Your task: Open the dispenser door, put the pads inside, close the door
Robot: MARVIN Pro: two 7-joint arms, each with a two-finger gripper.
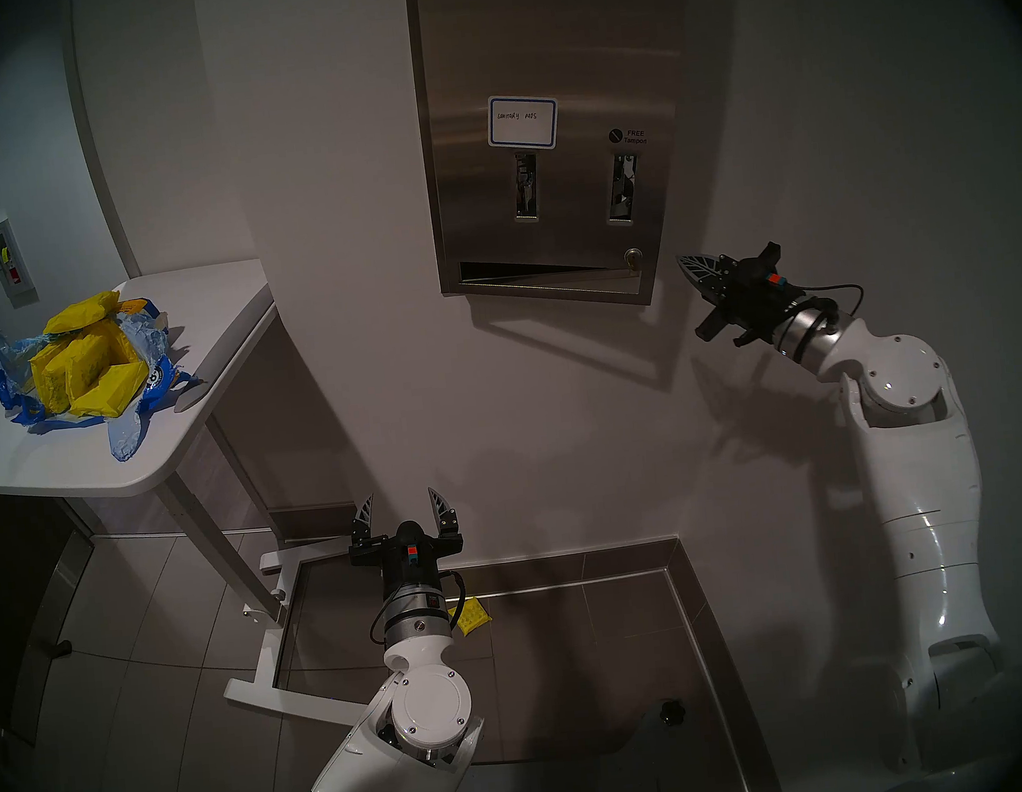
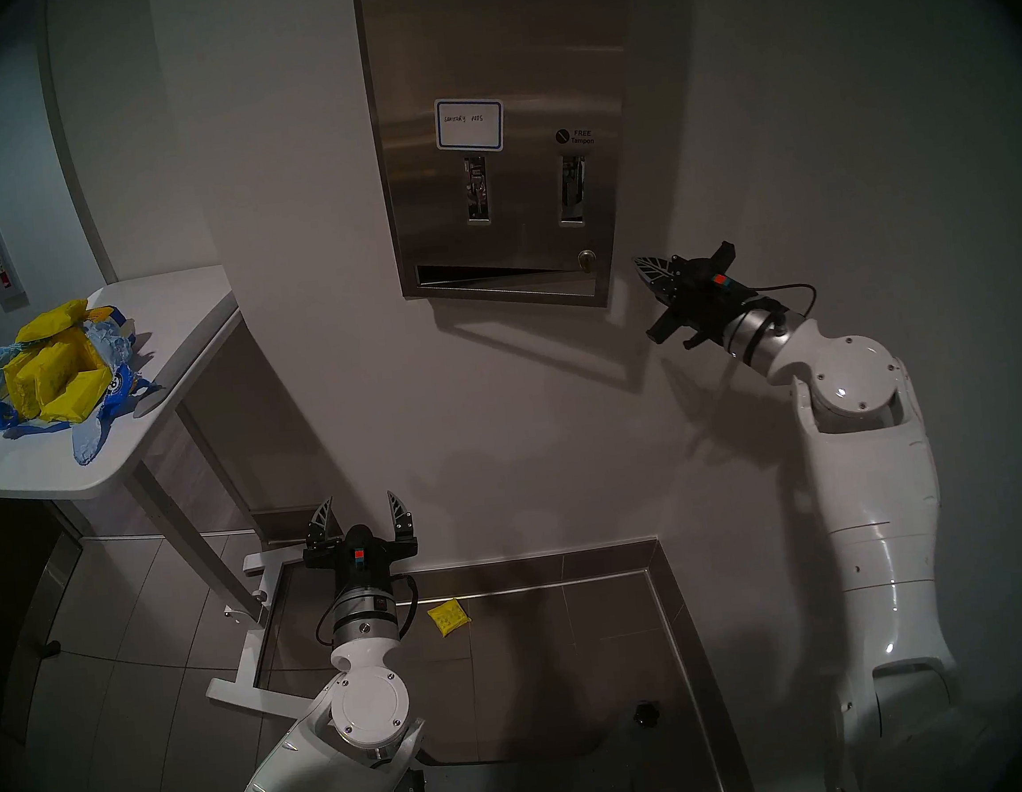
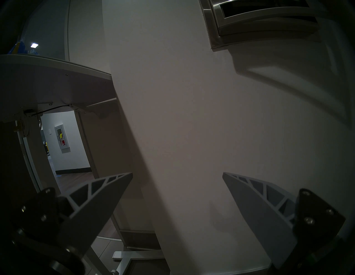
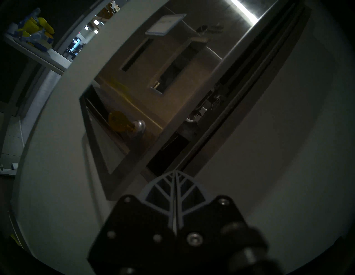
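A public washroom, by the signs: a steel dispenser (image 1: pixel 547 130) mounted on a plain white wall, marked "FREE Tampon" beside a handwritten label (image 1: pixel 522 122); grey tiled floor (image 1: pixel 147 633) with tiled skirting; a fire-extinguisher cabinet (image 1: pixel 10 260) in the corridor beyond.

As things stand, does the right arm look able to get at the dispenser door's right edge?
Probably yes: the right gripper, jaws shut, sits just beside the door, nothing between them.
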